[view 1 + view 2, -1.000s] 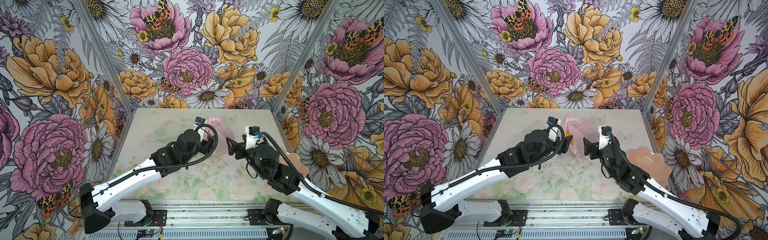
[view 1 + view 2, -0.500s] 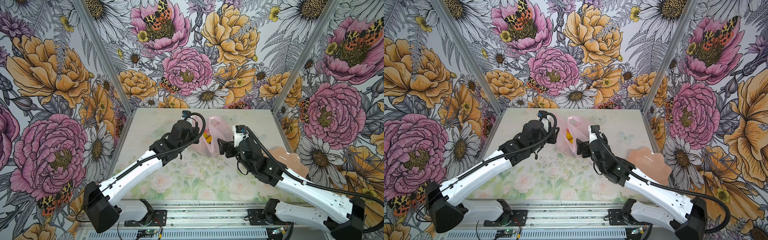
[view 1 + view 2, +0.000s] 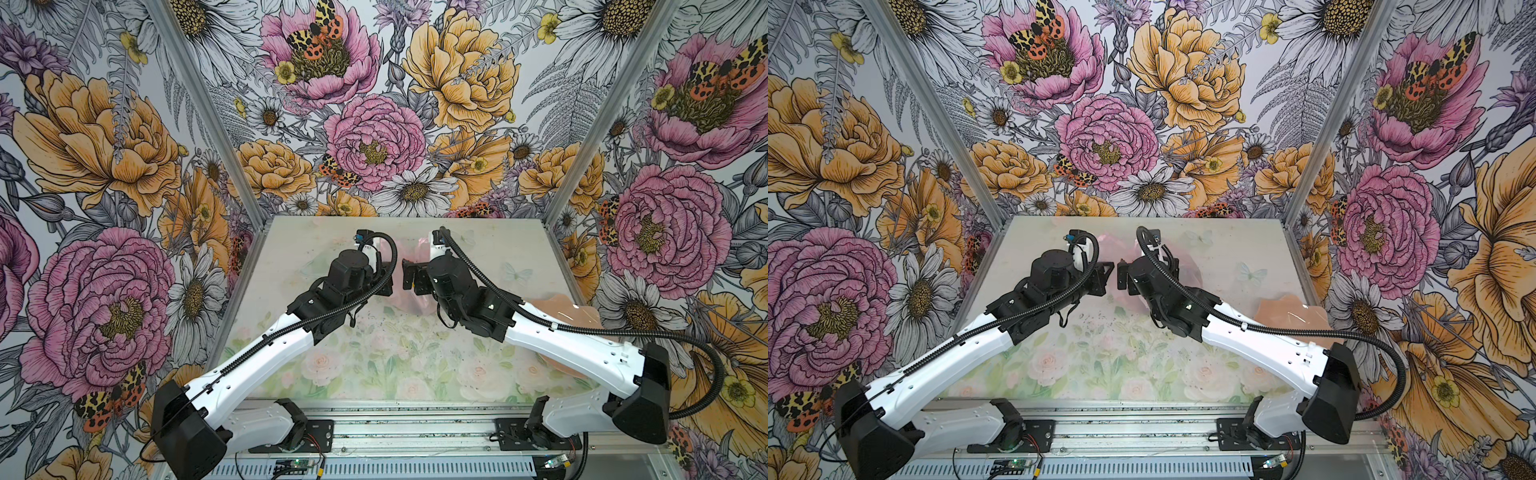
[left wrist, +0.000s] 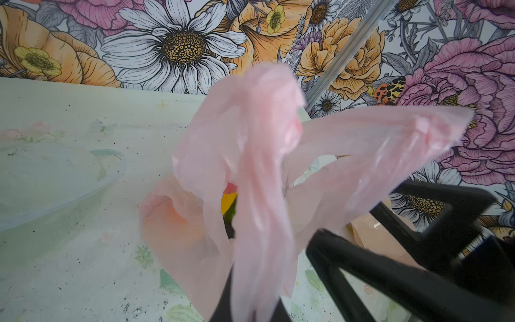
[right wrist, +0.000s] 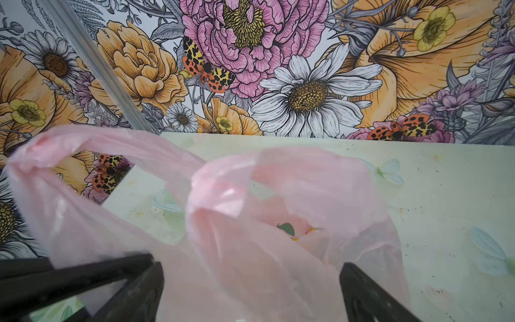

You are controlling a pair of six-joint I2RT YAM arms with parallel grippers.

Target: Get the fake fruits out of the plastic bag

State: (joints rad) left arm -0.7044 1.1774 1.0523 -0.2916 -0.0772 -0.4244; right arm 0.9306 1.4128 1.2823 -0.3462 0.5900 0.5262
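Note:
The pink translucent plastic bag stands crumpled near the back middle of the table, mostly hidden under both wrists in both top views. My left gripper is shut on a gathered strip of the bag's film. My right gripper is open, its fingers on either side of the bag's near wall. The two grippers face each other closely. Of the fake fruits, a yellow piece and a green bit show through the bag's mouth.
A peach wavy-edged dish lies at the table's right edge behind the right arm. A faint clear rounded rim, perhaps a bowl, sits on the table left of the bag. Floral walls close in the back and sides.
My left gripper went from open to shut, catching the bag's film. My right gripper moved left to the bag and opened a little wider.

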